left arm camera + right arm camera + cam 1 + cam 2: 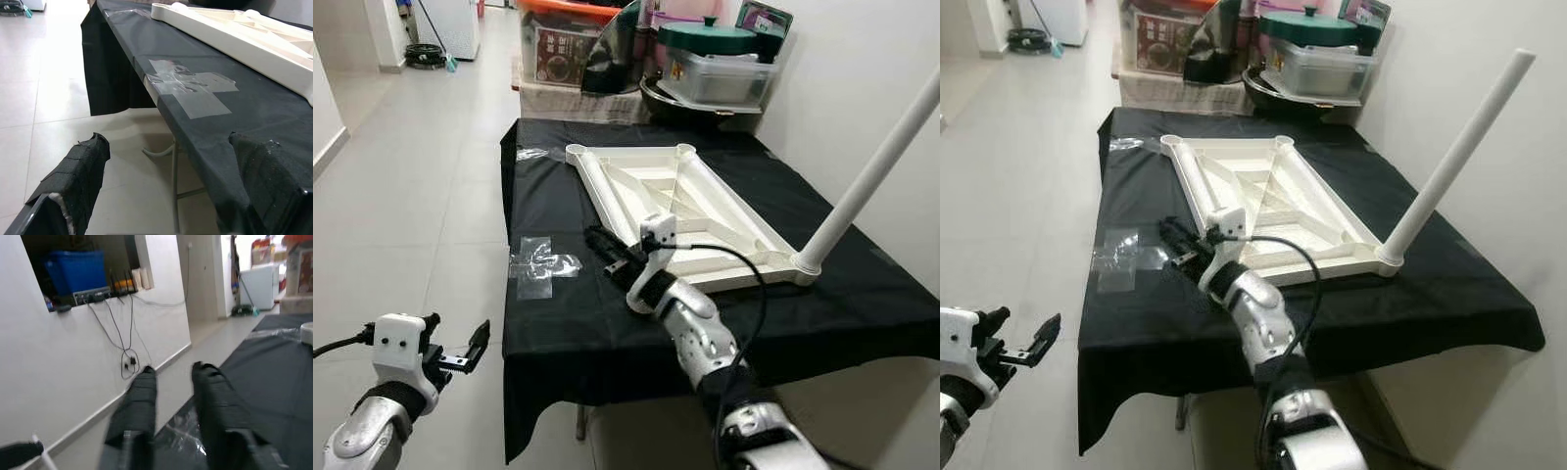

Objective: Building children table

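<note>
— Right pincer (pixel 607 247) hovers low over the counter (pixel 558 323) by the tabletop's near-left edge, its fingers narrowly parted and empty.

— And the tabletop (pixel 680 206)?

— Upside down mid-counter, one leg (pixel 876 166) socketed at its near right corner. My left pincer (pixel 460 357) hangs wide, off the counter's front-left corner.

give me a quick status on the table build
Left gripper open, off the table's near edge. Right gripper open over the black cloth by the upturned tabletop. One leg fitted. Plastic wrap lies near.
</note>
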`<state>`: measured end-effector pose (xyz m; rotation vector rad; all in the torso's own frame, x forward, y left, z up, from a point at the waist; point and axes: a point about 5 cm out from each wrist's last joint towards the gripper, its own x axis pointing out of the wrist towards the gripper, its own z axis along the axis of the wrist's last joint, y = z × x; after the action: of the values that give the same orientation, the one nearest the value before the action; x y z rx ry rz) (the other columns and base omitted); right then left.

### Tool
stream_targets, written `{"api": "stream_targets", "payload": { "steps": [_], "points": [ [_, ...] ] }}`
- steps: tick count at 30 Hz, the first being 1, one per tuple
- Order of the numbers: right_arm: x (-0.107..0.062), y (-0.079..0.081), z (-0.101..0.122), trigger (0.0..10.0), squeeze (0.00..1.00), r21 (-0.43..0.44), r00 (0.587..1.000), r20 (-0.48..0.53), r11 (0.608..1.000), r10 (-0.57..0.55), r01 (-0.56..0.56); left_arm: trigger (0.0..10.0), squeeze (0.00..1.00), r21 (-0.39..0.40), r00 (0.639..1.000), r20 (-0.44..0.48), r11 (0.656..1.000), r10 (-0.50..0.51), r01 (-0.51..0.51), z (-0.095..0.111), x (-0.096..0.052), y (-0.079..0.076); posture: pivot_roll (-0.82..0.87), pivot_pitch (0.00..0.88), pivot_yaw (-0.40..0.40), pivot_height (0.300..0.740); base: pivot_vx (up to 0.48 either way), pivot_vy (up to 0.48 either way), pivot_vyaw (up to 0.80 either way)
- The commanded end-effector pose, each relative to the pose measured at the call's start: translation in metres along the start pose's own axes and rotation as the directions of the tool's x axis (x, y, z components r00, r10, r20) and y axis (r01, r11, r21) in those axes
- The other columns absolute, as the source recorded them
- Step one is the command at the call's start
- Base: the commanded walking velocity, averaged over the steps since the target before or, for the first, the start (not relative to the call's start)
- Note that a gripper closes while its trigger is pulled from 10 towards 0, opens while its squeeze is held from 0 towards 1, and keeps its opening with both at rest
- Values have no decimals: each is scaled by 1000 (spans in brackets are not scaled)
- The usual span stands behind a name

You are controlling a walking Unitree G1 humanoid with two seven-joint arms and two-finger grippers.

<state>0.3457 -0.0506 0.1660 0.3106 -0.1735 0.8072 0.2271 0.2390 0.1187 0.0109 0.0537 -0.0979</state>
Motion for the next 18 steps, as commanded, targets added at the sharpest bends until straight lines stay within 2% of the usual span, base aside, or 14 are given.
{"api": "stream_targets", "payload": {
  "steps": [1,9,18],
  "points": [
    [-1,-1,5,10000,1000,-12,1000,19,1000,-14,14,10000,0,-3,1000,-9,1000,-8,8,-1,1,-4,130,0,-127,740,0,0,0],
    [-9,0,16,10000,1000,-41,995,77,997,-66,70,10000,0,-23,1000,-12,1000,-7,6,-4,2,-9,118,0,-119,740,0,0,0],
    [-12,5,18,10000,1000,-36,993,68,994,-96,99,10000,0,-48,1000,-8,999,18,-18,-6,2,-13,113,0,-122,740,0,0,0]
  ]
}}
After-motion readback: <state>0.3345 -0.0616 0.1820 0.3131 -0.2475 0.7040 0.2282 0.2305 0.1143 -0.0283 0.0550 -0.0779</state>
